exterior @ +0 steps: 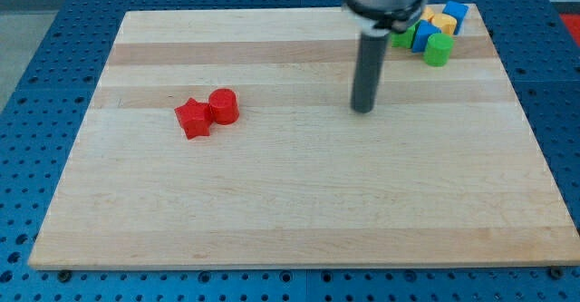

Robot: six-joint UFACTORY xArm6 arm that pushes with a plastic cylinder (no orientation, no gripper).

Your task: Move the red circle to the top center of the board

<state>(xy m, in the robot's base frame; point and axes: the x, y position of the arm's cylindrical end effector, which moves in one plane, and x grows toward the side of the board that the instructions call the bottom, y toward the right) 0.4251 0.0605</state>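
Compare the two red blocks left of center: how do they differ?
Shape: the red circle is a round cylinder; the red star has pointed arms. Position: the red circle sits toward the view's upper right of the red star, so it is nearer my tip, which stands well off to the view's right. Shared: same red, and they touch each other.
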